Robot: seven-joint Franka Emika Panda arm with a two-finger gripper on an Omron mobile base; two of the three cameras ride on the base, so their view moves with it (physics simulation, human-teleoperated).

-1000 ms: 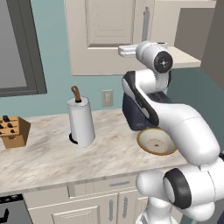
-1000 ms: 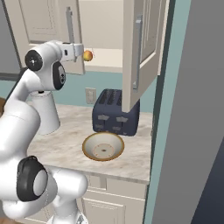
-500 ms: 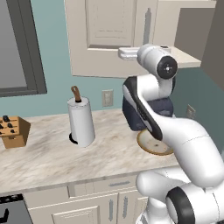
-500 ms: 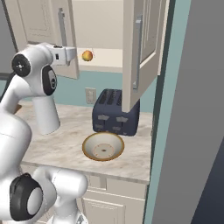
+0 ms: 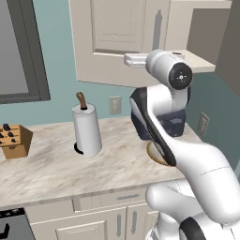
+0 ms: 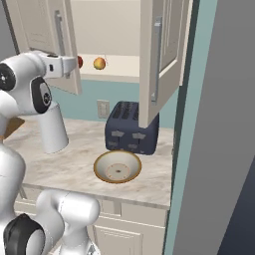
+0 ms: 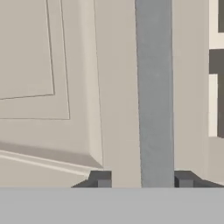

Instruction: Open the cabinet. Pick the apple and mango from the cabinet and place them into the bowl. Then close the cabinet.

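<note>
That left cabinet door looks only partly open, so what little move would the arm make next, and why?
Probably keep swinging the left door wider. In the hand view the tool straddles the grey bar handle, fingertips either side. The door hangs ajar in front of the apple, beside the mango, while the right door is wide open.

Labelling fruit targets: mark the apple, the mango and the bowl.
apple [image 6: 80,62]: right base view, its red side showing past the door edge.
mango [image 6: 99,63]: right base view, middle of the fruit.
bowl [image 6: 102,162]: right base view, tan rim.
</note>
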